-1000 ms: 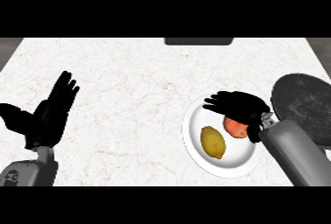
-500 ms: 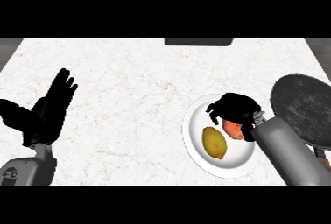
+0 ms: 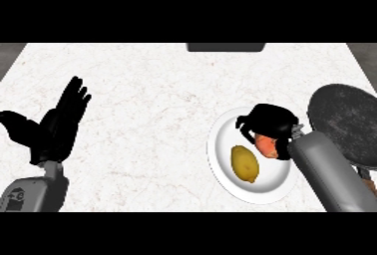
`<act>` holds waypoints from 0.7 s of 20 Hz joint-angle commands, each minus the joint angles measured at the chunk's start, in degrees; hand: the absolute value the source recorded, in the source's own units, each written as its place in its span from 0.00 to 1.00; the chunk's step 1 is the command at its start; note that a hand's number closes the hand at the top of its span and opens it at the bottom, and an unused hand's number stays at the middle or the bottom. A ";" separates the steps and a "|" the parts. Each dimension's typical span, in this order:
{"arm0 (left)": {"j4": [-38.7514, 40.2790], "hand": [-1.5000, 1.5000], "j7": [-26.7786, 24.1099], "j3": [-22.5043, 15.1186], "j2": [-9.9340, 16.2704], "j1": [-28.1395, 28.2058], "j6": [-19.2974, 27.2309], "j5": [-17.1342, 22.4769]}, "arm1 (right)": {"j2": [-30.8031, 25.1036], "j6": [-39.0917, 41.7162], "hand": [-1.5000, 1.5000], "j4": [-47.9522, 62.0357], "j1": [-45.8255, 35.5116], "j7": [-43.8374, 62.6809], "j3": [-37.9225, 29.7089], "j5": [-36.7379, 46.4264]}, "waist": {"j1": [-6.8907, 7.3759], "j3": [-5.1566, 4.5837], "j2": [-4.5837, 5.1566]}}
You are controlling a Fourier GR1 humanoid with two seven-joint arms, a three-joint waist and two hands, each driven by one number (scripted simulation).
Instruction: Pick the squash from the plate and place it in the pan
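Early in the task: squash (image 3: pixel 268 146) not yet lifted, lying on the white plate (image 3: pixel 221 149) at 3 o'clock, right hand (image 3: pixel 267 121) curled down over its top end, apparently closing on it. Also on the plate: 1 yellow lemon (image 3: pixel 245 163) toward 6 o'clock. Dark pan (image 3: pixel 346 122) at 3 o'clock of the plate, holding nothing. Left to do: lift, carry, set in pan. Left hand (image 3: pixel 55 128) resting open, fingers up, at 9 o'clock on the worktop (image 3: pixel 147 99).

You see a white desk (image 3: pixel 162 89) veined with faint brownish marbling. The plate (image 3: pixel 225 164) is plain white. On it lie a yellow lemon (image 3: pixel 245 163) and an orange-red squash (image 3: pixel 268 145). The pan (image 3: pixel 346 122) is dark grey, speckled lighter. Both robot hands, left (image 3: pixel 55 132) and right (image 3: pixel 269 122), are black on grey forearms.
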 commanded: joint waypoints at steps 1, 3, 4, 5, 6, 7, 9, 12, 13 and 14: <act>-5.30 0.50 0.06 0.06 0.33 5.95 -1.76 0.89 | -0.33 -0.48 1.00 -7.40 4.11 0.44 -2.76 -2.10 | -0.17 0.19 -0.02; -1.02 0.50 0.22 1.72 0.73 1.11 -0.14 0.69 | 7.46 2.88 1.00 -3.84 2.94 18.32 -7.82 -1.37 | -1.11 0.13 -0.18; -1.57 0.50 0.97 1.72 1.28 2.10 -1.12 1.41 | 7.76 2.93 1.00 -2.24 2.99 23.03 -12.44 -2.49 | -1.36 0.14 -0.30; -0.64 0.50 0.44 2.46 1.12 2.10 -0.91 1.79 | 9.54 2.79 1.00 -2.58 3.80 29.12 -14.34 -1.84 | -2.51 0.03 -0.50; -0.39 0.50 0.08 1.93 1.00 2.50 0.40 -0.06 | 10.80 1.65 1.00 -2.72 5.51 33.41 -17.29 -2.52 | -4.07 0.08 -0.69; -0.85 0.50 0.20 3.00 1.89 3.35 -0.25 0.81 | 11.27 1.79 1.00 -2.74 5.06 38.67 -20.35 -2.40 | -3.95 -0.02 -1.06; -1.25 0.50 0.64 2.63 0.77 3.43 -0.16 1.59 | 15.16 -1.60 1.00 -8.13 4.35 47.54 -21.20 -0.32 | -3.82 -0.05 -1.47; -1.66 0.50 0.98 1.80 0.47 3.07 0.02 0.98 | 17.81 -5.07 1.00 -16.90 2.24 57.49 -18.68 5.75 | -2.77 0.01 -1.17; -1.08 0.50 1.04 1.94 0.75 2.18 0.71 0.15 | 17.95 -4.60 1.00 -19.68 0.31 60.59 -17.30 7.58 | -2.77 -0.02 -1.17; -0.95 0.50 1.14 1.16 0.12 2.67 -0.01 0.61 | 17.99 -2.53 1.00 -23.33 -0.69 63.19 -15.57 7.24 | -2.51 -0.02 -1.23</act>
